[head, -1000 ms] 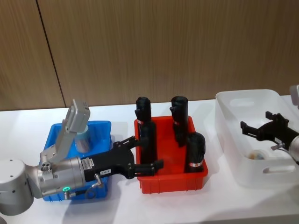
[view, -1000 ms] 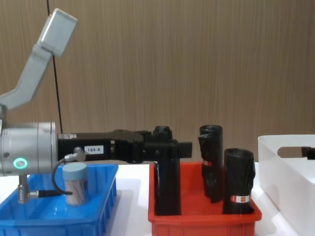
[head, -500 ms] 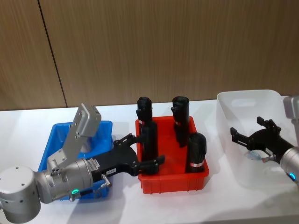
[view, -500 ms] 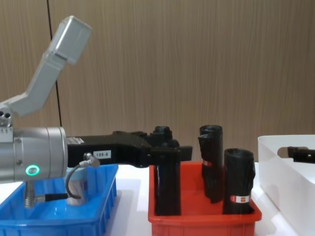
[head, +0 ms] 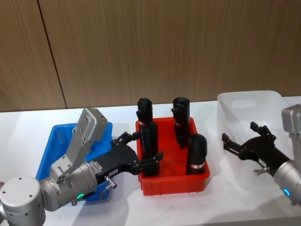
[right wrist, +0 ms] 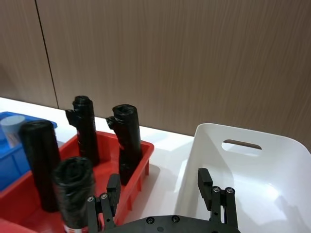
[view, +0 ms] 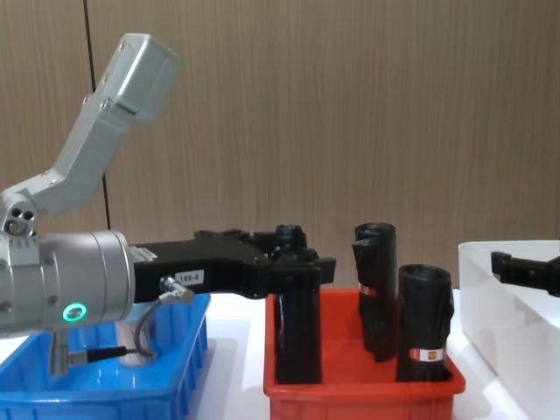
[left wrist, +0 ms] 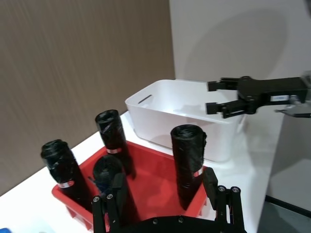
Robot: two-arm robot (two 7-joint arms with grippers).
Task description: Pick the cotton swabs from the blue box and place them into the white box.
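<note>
Left pincer (head: 140,150) is released, its fingers spread about the black roll (head: 149,141) at the 9 o'clock wall of the red bin (head: 174,181); contact cannot be told. Right pincer (head: 241,134) is released and empty, above the 9 o'clock wall of the white box (head: 263,100). 1 tub of cotton swabs (right wrist: 9,132) stands upright in the blue box (head: 52,143), at 9 o'clock of the red bin on the surface (head: 164,207).

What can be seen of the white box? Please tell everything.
The white box is a translucent white plastic bin, rectangular with rounded corners and tall walls, an oval handle cutout in its far wall. It stands upright on the white table, on the robot's right, beside the red bin but apart. The open right hand hovers over it.
</note>
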